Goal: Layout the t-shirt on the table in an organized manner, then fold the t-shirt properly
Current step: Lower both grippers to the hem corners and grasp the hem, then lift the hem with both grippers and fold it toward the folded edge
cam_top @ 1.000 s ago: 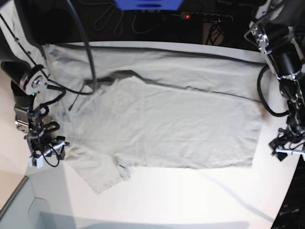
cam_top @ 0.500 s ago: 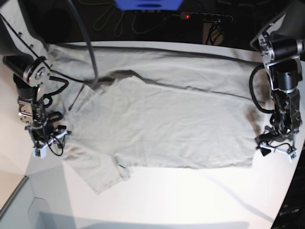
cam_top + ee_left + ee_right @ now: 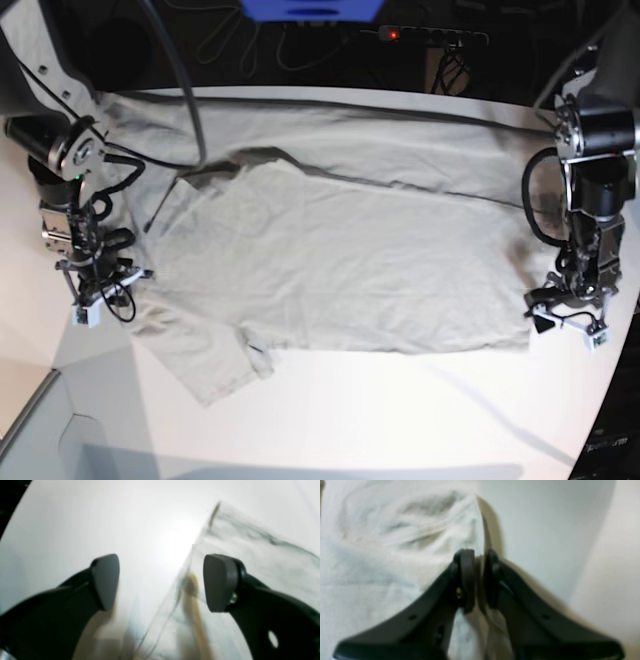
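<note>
The light grey-beige t-shirt [image 3: 340,260] lies spread on the white table [image 3: 400,420], collar to the left and hem to the right. In the base view my right gripper [image 3: 100,295] is down at the shirt's left edge, near a sleeve. The right wrist view shows my right gripper [image 3: 478,580] shut on a fold of the t-shirt [image 3: 382,542] beside bare table [image 3: 545,517]. My left gripper [image 3: 565,322] hovers low at the hem's near right corner. Seen from the left wrist, my left gripper [image 3: 160,580] is open and straddles the t-shirt's [image 3: 262,555] edge, one finger over the table [image 3: 87,517].
A power strip [image 3: 430,35] with a red light, dark cables and a blue object [image 3: 310,10] sit behind the table. A grey bin [image 3: 40,440] stands at the lower left. The table's curved edge runs close behind my left arm.
My right gripper has shut on the shirt's left edge and shifted slightly back. My left arm has swung inward and down to the hem's corner, staying open.
</note>
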`<state>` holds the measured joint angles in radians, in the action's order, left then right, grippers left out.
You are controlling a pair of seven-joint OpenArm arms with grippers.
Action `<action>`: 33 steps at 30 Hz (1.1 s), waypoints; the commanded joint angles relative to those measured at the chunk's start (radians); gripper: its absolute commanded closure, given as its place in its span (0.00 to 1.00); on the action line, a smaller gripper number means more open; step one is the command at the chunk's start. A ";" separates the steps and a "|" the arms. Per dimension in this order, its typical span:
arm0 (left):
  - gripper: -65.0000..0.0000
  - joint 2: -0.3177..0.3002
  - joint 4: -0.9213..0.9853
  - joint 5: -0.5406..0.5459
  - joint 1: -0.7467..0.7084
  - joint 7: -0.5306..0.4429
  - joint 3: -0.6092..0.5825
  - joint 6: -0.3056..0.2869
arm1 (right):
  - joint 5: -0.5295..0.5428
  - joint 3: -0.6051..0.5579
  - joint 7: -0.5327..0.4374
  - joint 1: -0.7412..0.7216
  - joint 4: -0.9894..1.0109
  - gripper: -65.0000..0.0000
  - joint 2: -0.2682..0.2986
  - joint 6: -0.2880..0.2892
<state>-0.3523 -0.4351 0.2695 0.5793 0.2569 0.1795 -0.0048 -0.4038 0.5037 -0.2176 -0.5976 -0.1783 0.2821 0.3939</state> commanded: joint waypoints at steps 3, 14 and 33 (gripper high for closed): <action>0.23 -0.003 0.057 -0.002 0.037 -0.069 -0.019 -0.024 | -0.004 -0.003 0.024 -0.015 -0.003 0.90 0.009 -0.010; 0.23 0.016 0.074 0.000 0.037 -0.141 -0.168 -0.097 | -0.004 -0.004 0.024 0.003 -0.008 0.90 0.009 -0.010; 0.69 0.016 0.143 -0.002 0.038 -0.135 -0.173 -0.100 | -0.004 -0.004 0.024 0.005 -0.008 0.90 0.010 -0.010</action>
<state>-0.3202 -0.2859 0.2729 0.5903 0.1246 0.0082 -0.1131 -0.3931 0.5007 -0.2329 -0.5812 -0.1841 0.2825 0.3943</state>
